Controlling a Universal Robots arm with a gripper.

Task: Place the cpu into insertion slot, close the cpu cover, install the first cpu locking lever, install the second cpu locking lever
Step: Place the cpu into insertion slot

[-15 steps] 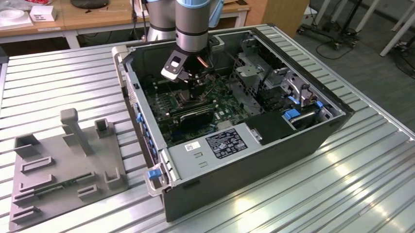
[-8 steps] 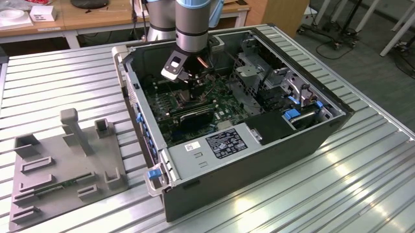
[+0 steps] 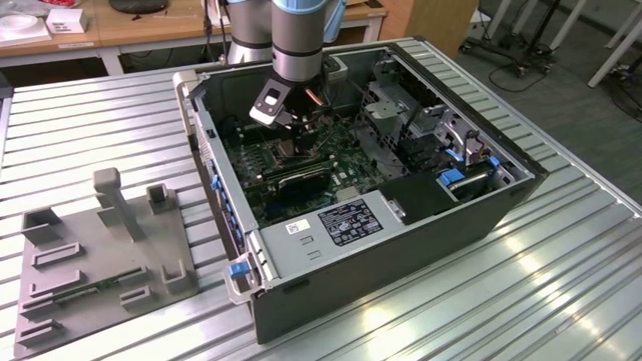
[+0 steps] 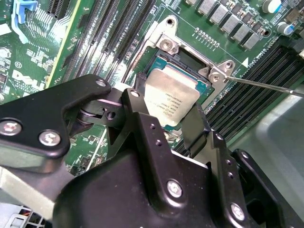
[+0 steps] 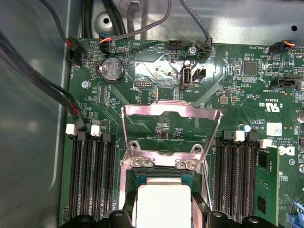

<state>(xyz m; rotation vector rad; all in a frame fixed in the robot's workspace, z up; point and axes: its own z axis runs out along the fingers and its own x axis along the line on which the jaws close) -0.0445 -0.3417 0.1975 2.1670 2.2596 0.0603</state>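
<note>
Second wrist view: flat, square, pale silvery cpu (image 4: pixel 172 97)

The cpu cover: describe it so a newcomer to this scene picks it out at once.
Inside the open computer case, find the green motherboard and its two banks of long black memory slots. Between them, next to the cpu, a thin silvery frame stands hinged up: the cpu cover, the one part there with a cut-out centre.

Silvery cpu (image 4: pixel 171 97) at insertion slot (image 4: pixel 186 58); cpu cover (image 5: pixel 190 110) open, upright.
</note>
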